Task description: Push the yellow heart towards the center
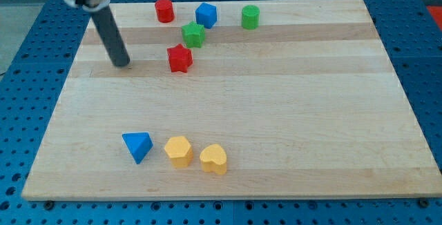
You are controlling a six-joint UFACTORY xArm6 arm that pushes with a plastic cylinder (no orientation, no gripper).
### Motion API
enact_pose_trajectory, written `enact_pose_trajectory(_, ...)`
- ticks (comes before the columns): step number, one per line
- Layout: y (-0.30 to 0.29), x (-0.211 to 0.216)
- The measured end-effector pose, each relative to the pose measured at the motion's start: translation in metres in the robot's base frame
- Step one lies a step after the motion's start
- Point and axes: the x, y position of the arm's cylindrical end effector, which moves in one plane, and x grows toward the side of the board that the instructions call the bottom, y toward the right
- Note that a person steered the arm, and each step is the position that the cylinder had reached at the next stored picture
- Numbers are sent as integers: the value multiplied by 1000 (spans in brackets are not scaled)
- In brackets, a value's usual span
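Yellow heart (214,159) sits way down at board's (290,114) 6 o'clock edge, near yellow hexagon (179,150) at its 9, blue triangle (138,145) further along. My tip (122,63), bare rod with nothing held, is up around 10 o'clock, beside red star (179,58), well apart from heart.

Yellow heart (214,159), blue triangle (138,145)

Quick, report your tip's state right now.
My tip: no gripper, holding nothing, touching no block; it sits at the board's upper left, left of the red star, far from the yellow heart.
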Motion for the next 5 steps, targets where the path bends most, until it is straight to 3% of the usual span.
enact_pose_trajectory(1,17,-68)
enact_pose_trajectory(3,21,-130)
enact_pose_trajectory(4,76,-128)
enact_pose_trajectory(5,127,-92)
